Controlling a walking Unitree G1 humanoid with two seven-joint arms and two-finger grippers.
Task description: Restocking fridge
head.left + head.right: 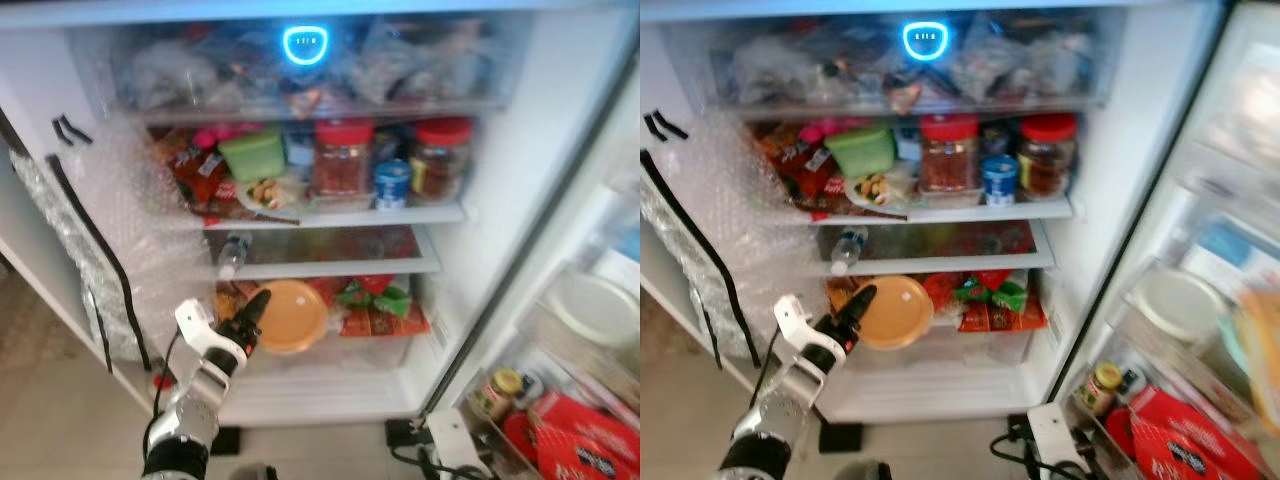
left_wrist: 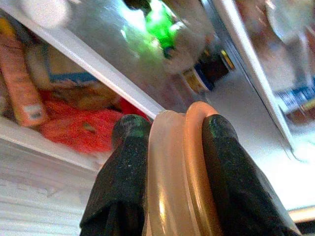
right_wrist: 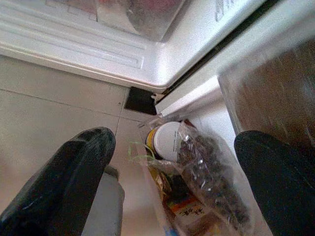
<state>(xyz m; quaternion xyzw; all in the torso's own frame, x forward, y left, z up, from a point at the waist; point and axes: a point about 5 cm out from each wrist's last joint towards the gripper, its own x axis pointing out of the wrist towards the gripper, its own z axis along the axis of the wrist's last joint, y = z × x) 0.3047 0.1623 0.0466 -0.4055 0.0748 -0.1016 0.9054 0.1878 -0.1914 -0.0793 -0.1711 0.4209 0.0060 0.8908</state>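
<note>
The left gripper (image 1: 255, 312) is clamped on the rim of an orange plate (image 1: 292, 316) at the fridge's bottom shelf (image 1: 330, 345). The right gripper (image 3: 172, 172) (fingers spread wide, empty) hangs over a bag (image 3: 206, 187) in the door's bottom rack.

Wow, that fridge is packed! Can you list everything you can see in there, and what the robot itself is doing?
Jars: two, red-lidded, upper shelf.
Tub: one, green, upper shelf, left of the jars.
Can: one, blue, between the jars.
Bottle: one, clear, lying on the middle shelf.
Packets: several, red and green, bottom shelf.
Round container: one, orange, bottom shelf edge.
Small jar: one, yellow-lidded, door rack.
Left gripper: shut on the round container.
Right gripper: open, over bags near the floor.
</note>
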